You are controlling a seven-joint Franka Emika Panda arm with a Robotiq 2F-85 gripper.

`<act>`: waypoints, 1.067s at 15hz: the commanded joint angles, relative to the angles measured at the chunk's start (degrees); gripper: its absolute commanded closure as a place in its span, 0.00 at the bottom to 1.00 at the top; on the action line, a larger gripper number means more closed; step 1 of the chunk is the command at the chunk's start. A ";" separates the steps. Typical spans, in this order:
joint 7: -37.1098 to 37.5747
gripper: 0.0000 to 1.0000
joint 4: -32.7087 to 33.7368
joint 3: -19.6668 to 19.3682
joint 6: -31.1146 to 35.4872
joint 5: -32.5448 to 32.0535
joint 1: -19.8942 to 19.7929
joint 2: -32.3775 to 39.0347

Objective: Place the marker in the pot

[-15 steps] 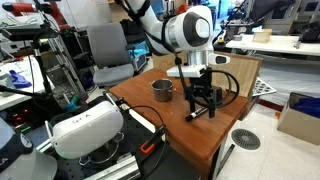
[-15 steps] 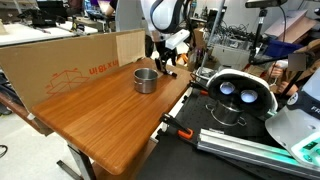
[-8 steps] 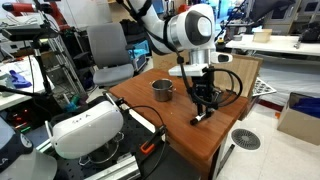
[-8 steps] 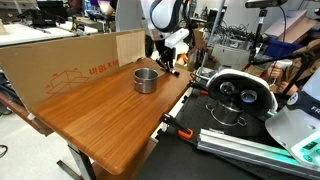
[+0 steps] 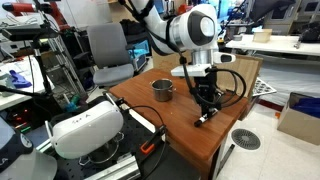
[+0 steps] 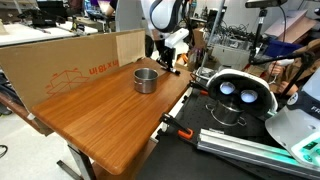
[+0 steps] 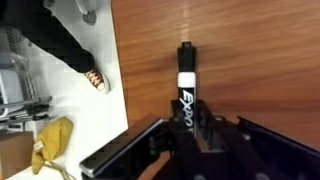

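The dark, blocky gripper (image 5: 205, 105) seems pinched shut around the middle of the slim, glossy black marker (image 7: 186, 85) with its white band, over the smooth wooden bench (image 6: 100, 115) near its edge, well apart from the round, straight-sided metal pot (image 6: 146, 79).

A wooden tabletop (image 6: 95, 110) runs along a cardboard sheet (image 6: 60, 62). Close by, a white headset (image 6: 240, 92) sits on a large steel pot (image 6: 226, 116). A grey chair (image 5: 108, 50) stands behind, and a round drain (image 5: 245, 139) is set in the floor.
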 commanded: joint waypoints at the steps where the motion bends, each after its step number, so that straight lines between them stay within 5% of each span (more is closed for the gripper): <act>1: -0.22 0.95 -0.26 -0.53 0.69 -0.28 0.55 -0.35; 9: -3.11 0.95 -9.60 1.02 5.44 -0.12 0.07 -8.53; 16: -7.11 0.95 -24.61 3.99 16.36 1.43 -0.18 -21.96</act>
